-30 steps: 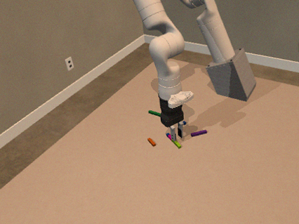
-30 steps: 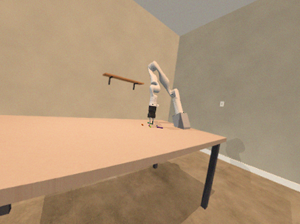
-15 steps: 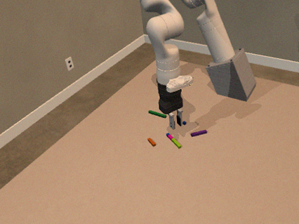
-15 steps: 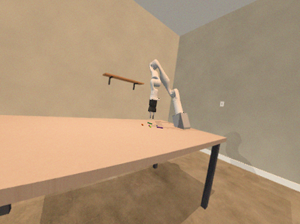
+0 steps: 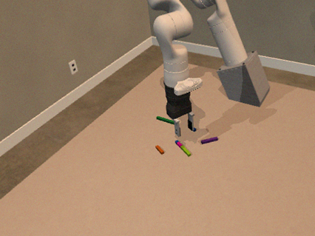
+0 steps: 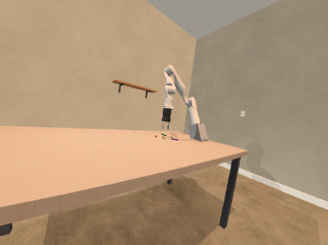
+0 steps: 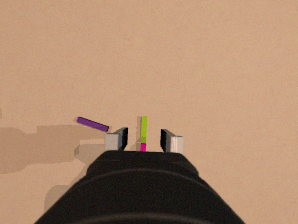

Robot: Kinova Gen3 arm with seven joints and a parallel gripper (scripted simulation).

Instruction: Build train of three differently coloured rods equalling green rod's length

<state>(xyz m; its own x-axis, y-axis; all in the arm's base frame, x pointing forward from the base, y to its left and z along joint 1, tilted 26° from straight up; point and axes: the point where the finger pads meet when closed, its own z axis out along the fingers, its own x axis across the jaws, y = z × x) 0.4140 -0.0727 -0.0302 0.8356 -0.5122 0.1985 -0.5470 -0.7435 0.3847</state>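
Observation:
My gripper (image 5: 184, 125) is open and empty, and hangs a little above the table. Below it lie a blue rod (image 5: 176, 142), a magenta rod (image 5: 179, 144) and a lime rod (image 5: 185, 150), end to end in one line. In the wrist view the lime rod (image 7: 144, 129) and the magenta rod (image 7: 143, 147) show between my fingers; the blue rod is hidden there. The green rod (image 5: 165, 119) lies apart, beyond the right finger. In the exterior view the gripper (image 6: 165, 122) stands clear above the rods.
An orange rod (image 5: 159, 149) lies right of the line and a purple rod (image 5: 209, 140) lies left of it, also seen in the wrist view (image 7: 92, 124). A small blue piece (image 5: 194, 130) shows by the left fingertip. The arm's base (image 5: 243, 80) stands behind.

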